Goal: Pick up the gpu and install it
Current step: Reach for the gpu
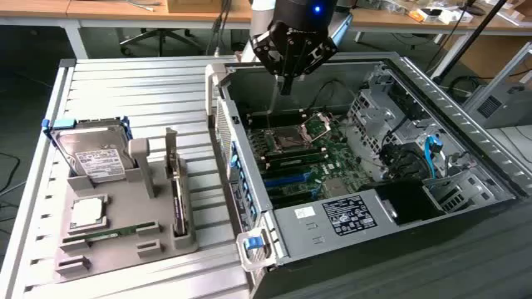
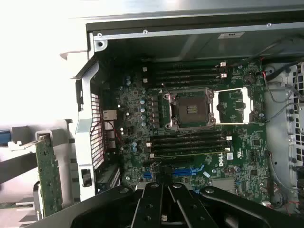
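Upper centre of the exterior view: gripper (image 1: 286, 87) hangs over the open computer case (image 1: 223, 124), above the rear part of the motherboard (image 1: 320, 159). Fingers are pressed together with nothing between them. The wrist view agrees: gripper (image 2: 164, 209) looks straight down on the CPU socket (image 2: 190, 110).

The gpu (image 1: 177, 199) is not yet picked up. It stands on edge in the grey holder (image 1: 137, 208) at lower left of the exterior view, bracket end toward the upper part of the frame. It is outside the case and well apart from the gripper. Hard drive (image 1: 91, 156) stands in the same holder, further left. Memory stick (image 1: 108, 235) lies flat near the holder's lower edge.

Judgement: step in hand is reaching for the card.
- Fingers must part before any descent.
- Card is thin and upright, so pinch across its two faces at the top edge, clear of the bracket and the holder posts.
- Lift straight up; a tilted pull could jam it in its slot.
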